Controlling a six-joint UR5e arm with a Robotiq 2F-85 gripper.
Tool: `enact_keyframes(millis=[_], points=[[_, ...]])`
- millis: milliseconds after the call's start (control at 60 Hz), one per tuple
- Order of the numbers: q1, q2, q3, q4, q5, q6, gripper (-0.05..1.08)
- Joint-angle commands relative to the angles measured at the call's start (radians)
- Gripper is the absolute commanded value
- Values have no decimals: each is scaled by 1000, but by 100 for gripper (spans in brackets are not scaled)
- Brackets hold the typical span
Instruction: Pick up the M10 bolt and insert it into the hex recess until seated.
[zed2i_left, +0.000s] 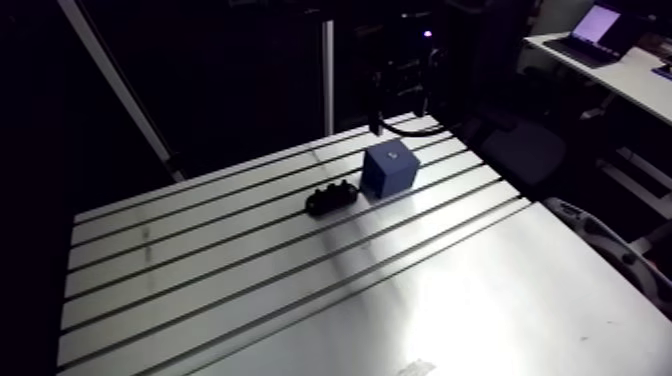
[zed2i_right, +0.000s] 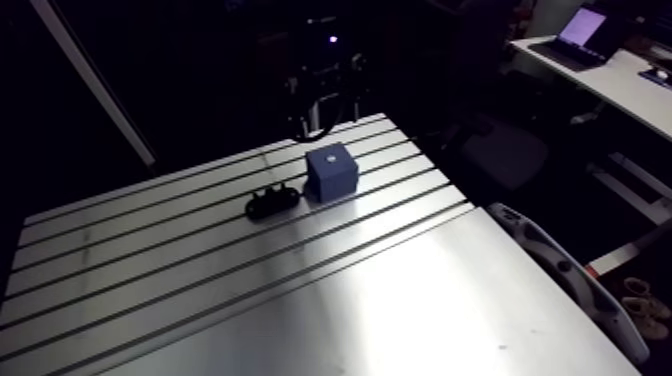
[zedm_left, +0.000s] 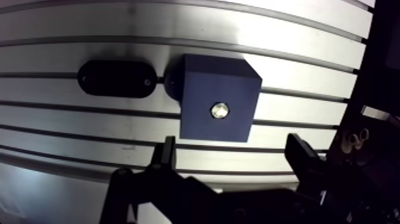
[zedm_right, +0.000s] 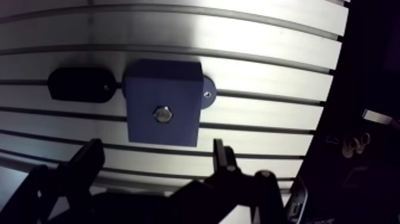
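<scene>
M10 bolt (zedm_left: 219, 110) sits head-up in top centre of blue block (zedm_left: 199, 122), far side of table (zed2i_left: 300, 300), gripper (zedm_left: 232, 149) above, spread wide & empty; small, stiff, prob. slick steel, so pinch across hex flats.

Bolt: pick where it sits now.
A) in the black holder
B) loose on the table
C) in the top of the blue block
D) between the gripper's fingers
C: in the wrist view the bolt shows its shiny hex head in the middle of the block top, and the gripper is open and empty beside the block.
</scene>
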Motion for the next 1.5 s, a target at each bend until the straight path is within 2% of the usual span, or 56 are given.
enact_keyframes(millis=[17,117,283,367,417,600,667,800,1100,1500], points=[[9,-50,-89,128,9,48,1],[19,-80,-140,206,14,107,1],[88,-123,-208,302,28,163,1],[102,-139,-219,320,41,185,1],[123,-149,-227,331,58,201,1],[150,-163,-245,357,68,211,1],[165,-163,-256,371,77,226,1],[194,-163,-267,378,75,264,1],[219,-168,-283,398,76,301,1],[221,-166,-304,393,68,303,1]])
